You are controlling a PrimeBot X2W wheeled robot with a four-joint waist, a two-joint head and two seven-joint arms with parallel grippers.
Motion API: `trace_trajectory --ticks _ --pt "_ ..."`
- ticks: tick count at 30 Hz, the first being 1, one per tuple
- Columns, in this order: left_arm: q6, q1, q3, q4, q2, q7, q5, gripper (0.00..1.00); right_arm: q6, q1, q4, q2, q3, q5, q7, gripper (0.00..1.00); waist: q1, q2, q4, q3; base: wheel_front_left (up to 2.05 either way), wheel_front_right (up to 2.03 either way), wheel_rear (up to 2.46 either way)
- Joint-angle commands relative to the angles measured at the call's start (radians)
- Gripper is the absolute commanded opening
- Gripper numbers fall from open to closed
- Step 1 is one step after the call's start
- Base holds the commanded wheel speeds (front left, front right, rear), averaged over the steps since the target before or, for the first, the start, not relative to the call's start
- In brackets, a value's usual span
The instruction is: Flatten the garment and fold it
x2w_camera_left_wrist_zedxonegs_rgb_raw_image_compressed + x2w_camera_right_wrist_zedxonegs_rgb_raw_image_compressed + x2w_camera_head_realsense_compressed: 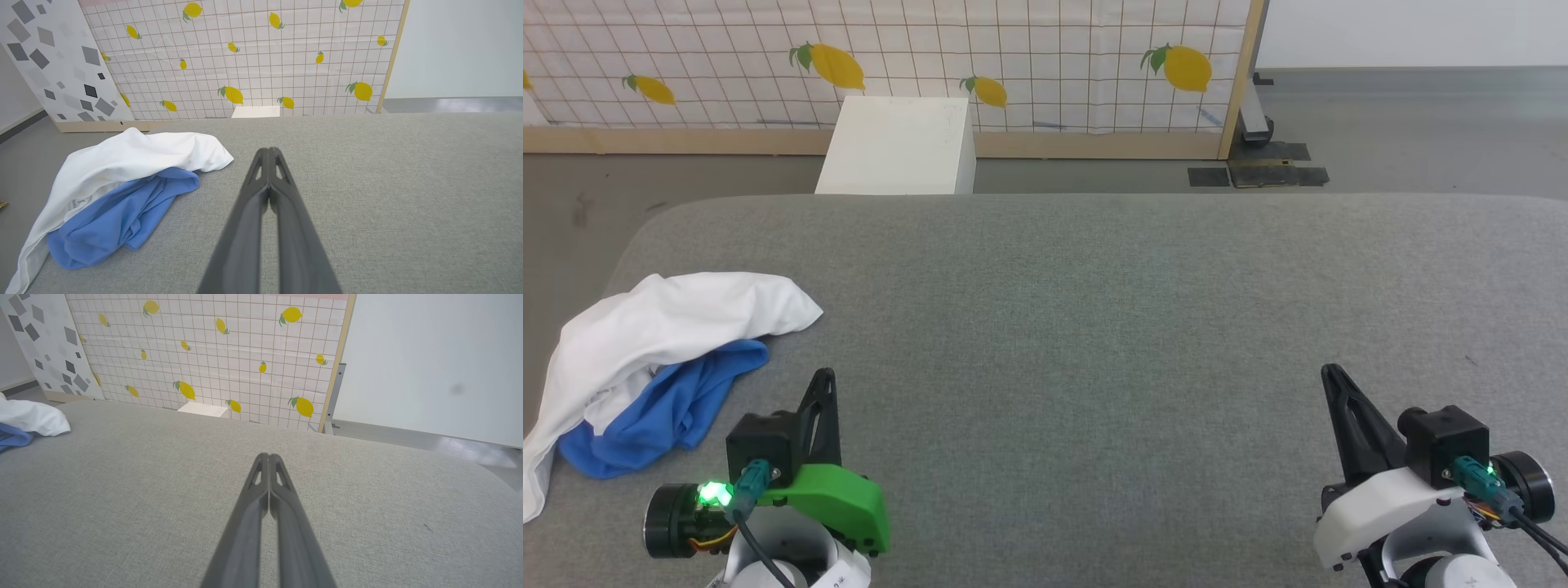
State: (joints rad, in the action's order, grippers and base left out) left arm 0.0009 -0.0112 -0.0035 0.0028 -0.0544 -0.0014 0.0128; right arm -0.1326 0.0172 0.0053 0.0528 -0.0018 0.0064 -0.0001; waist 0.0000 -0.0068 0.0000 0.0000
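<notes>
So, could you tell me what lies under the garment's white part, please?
The garment shows bunched blue fabric poking out beneath the white; anything deeper is covered.

We see long black slotted fingers (821, 408) on our left gripper (825, 377), with a green shell (837, 498), a black box (764, 445), a teal plug (752, 478) and a glowing green light (715, 492). Our right gripper (1331, 374) wears a white shell (1380, 506), with orange wires (1486, 510) near its plug.

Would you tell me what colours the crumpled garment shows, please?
The garment is white and royal blue; left wrist view shows it best.
</notes>
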Motion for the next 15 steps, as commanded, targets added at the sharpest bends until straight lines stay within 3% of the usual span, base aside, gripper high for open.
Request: trace_trajectory --ticks 1,15 --pt "-0.001 0.011 0.004 -0.003 0.004 0.001 -0.013 0.0 0.002 -0.017 -0.005 -0.003 0.002 -0.006 0.0 0.0 0.0 0.0068 0.0 0.0 0.0 0.0 0.0" --pt "-0.001 0.011 0.004 -0.003 0.004 0.001 -0.013 0.0 0.002 -0.017 -0.005 -0.003 0.002 -0.006 0.0 0.0 0.0 0.0068 0.0 0.0 0.0 0.0 0.0"
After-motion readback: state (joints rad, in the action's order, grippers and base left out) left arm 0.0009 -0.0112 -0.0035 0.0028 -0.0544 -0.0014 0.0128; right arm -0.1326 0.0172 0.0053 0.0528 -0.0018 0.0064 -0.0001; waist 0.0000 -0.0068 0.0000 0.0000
